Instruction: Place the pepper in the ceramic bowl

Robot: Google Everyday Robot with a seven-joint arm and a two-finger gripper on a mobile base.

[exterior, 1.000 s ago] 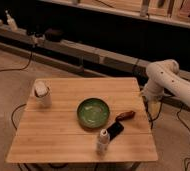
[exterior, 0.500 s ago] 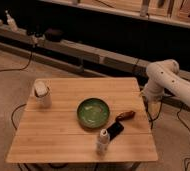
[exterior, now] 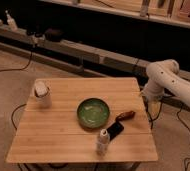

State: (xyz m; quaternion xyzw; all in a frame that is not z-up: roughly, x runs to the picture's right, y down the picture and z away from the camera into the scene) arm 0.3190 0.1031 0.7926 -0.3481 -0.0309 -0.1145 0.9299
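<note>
The green glazed ceramic bowl (exterior: 93, 112) sits near the middle of the wooden table (exterior: 63, 145). The small reddish-brown pepper (exterior: 124, 116) lies on the table just right of the bowl, apart from it. My white arm (exterior: 164, 75) comes in from the right and bends down beside the table's right edge. My gripper (exterior: 150, 106) hangs at that edge, to the right of the pepper and a little farther back, not touching it.
A flat black slab (exterior: 114, 130) lies in front of the pepper. A small white bottle (exterior: 103, 141) stands near the front edge. A white lidded cup (exterior: 42, 93) stands at the left. Cables run on the floor around the table; a low dark shelf lies behind.
</note>
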